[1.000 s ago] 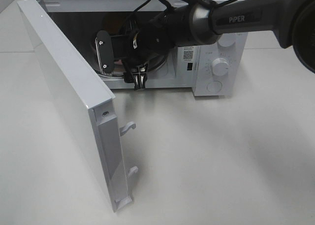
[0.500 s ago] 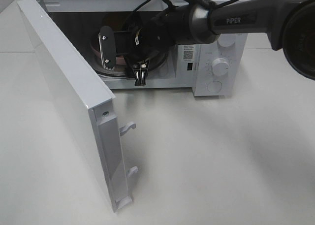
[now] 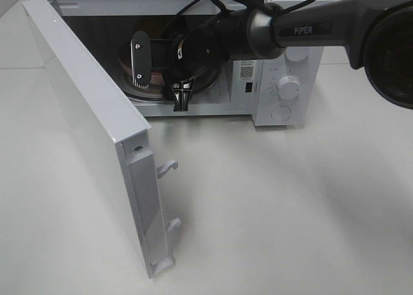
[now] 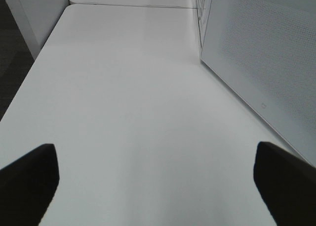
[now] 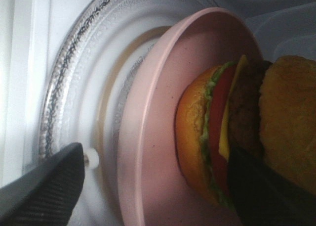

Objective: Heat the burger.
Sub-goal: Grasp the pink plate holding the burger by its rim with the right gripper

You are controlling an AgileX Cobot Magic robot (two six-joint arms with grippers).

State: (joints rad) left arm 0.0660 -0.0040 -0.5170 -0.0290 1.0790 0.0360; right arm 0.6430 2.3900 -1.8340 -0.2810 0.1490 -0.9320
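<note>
Just outside the microwave's [image 3: 284, 56] swung-open door [image 3: 90, 121], the left gripper [image 4: 155, 159] hangs spread wide, empty. Inside the microwave, the right gripper [image 5: 155, 157] stands wide, straddling the pink plate [image 5: 143, 137] and burger [image 5: 197, 132]; gripping or not, can't tell. The burger sits on that plate, over the glass turntable [image 5: 74, 77].

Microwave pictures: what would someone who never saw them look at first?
Probably the white microwave with its door swung wide open, and the dark robot arm reaching into it from the right of the high view. Up close, the burger stands out. It sits on a pink plate on the glass turntable inside, seen past the spread fingers of the right gripper.
</note>
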